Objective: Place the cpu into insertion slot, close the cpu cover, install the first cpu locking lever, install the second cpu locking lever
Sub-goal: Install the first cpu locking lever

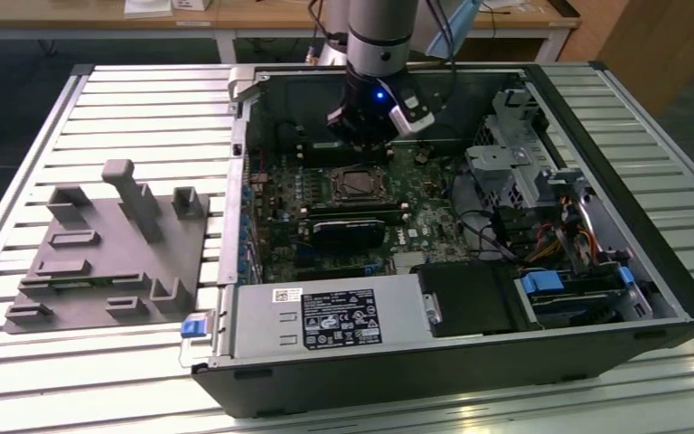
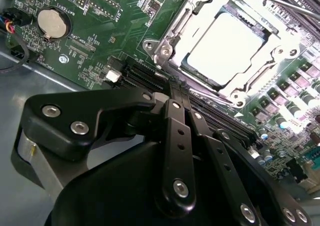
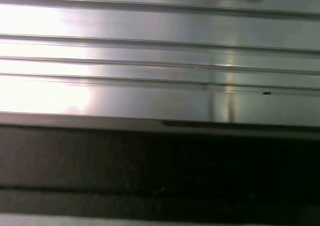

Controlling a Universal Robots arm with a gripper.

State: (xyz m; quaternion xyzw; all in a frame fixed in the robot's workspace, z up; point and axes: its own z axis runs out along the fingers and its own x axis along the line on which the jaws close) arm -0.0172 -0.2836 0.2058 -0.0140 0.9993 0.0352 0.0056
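Observation:
The cpu (image 2: pixel 230 41) lies flat in the insertion slot (image 1: pixel 356 183) on the green board, its silver top glaring bright. The cpu cover (image 2: pixel 176 30), a silvery frame, lies down around the chip. A thin metal lever rod (image 2: pixel 282 2) runs past the socket's far side. My gripper (image 1: pixel 365 136) hangs inside the open computer case, just behind the socket. In the second wrist view its black fingers (image 2: pixel 175 98) meet at their tips beside a corner of the socket with nothing between them; the gripper (image 2: pixel 171 82) is shut.
The case (image 1: pixel 672 298) lies open on a slatted aluminium table (image 1: pixel 142 99). A black card (image 1: pixel 353 226) sits in front of the socket and a power-supply box (image 1: pixel 323 316) at the near wall. A grey fixture (image 1: pixel 106 253) stands outside on the exterior view's left. Drive cages and cables (image 1: pixel 540 208) crowd the right.

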